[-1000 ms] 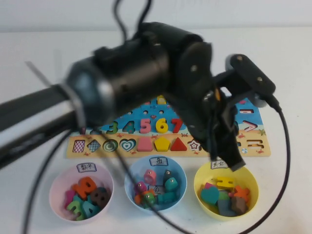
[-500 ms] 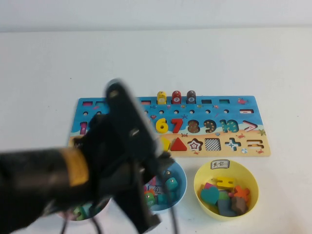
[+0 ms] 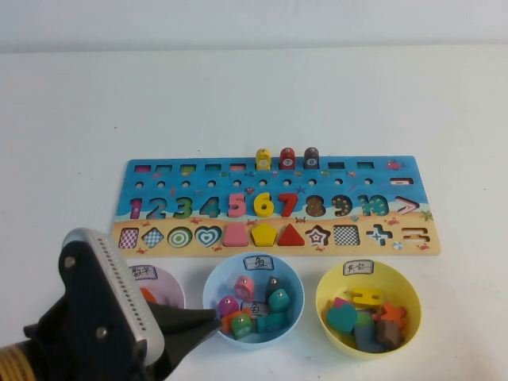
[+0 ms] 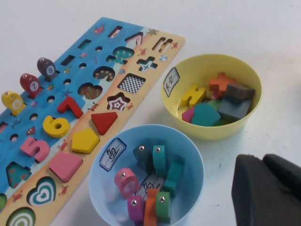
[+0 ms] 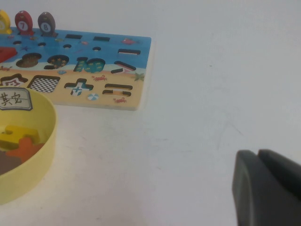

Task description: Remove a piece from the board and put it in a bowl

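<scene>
The teal heart piece [image 3: 342, 317] lies in the yellow bowl [image 3: 405, 282] among other pieces; it also shows in the left wrist view [image 4: 205, 114]. The board [image 3: 270, 171] lies beyond the bowls, and its heart slot [image 3: 208, 236] is open. My left gripper [image 4: 261, 158] is shut and empty, over bare table near the light blue bowl [image 4: 195, 155]. In the high view its dark tip [image 3: 202, 320] reaches to that bowl's left rim. My right gripper [image 5: 257, 153] is shut and empty over bare table to the right of the yellow bowl [image 5: 44, 141]. It does not show in the high view.
A pink bowl [image 3: 171, 287] with number pieces stands at the left, partly behind my left arm [image 3: 103, 317]. The light blue bowl [image 3: 213, 286] holds fish pieces. Three pegs [image 3: 286, 158] stand on the board's far edge. Pieces 5, 6, 7 and some shapes sit in the board.
My left arm has swung from over the board's right part back to the near left corner. The heart has stayed in the yellow bowl throughout.
</scene>
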Controlling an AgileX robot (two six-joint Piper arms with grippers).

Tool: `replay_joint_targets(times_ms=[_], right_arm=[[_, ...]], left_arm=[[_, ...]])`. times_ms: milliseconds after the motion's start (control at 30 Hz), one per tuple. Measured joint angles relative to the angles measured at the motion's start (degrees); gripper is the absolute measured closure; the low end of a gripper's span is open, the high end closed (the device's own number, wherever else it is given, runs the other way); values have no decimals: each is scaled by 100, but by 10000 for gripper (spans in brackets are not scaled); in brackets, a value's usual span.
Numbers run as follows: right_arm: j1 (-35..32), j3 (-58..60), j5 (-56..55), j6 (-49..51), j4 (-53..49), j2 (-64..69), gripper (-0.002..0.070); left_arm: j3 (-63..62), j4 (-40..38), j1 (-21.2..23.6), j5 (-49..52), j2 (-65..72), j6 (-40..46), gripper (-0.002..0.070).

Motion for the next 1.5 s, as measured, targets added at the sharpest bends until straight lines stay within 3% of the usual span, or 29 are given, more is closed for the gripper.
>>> replay_joint_targets(times_ms=[300, 600, 700, 900, 1200, 1300, 1500], right_arm=[[0, 0, 0, 0, 0, 0, 694], [0, 0, 0, 0, 0, 0, 694], [0, 0, 0, 0, 0, 0, 694], [0, 0, 0, 0, 0, 0, 694], [0, 0, 0, 0, 0, 0, 694], [0, 0, 0, 0, 0, 0, 694], [0, 0, 0, 0, 0, 0, 694]], left_arm=[[37, -2, 0, -363, 21, 0, 676], [1501, -25, 0, -2875, -705, 334, 676], [2053, -99, 85, -3278, -1312, 384, 676], [2832, -768, 1151, -3462, -2605, 419, 676], [3092, -324, 3350, -3220, -3902, -39, 676], [3092, -94, 3848, -2920, -4186, -149, 676], [3092, 29, 4355, -2137, -4598, -222, 676]])
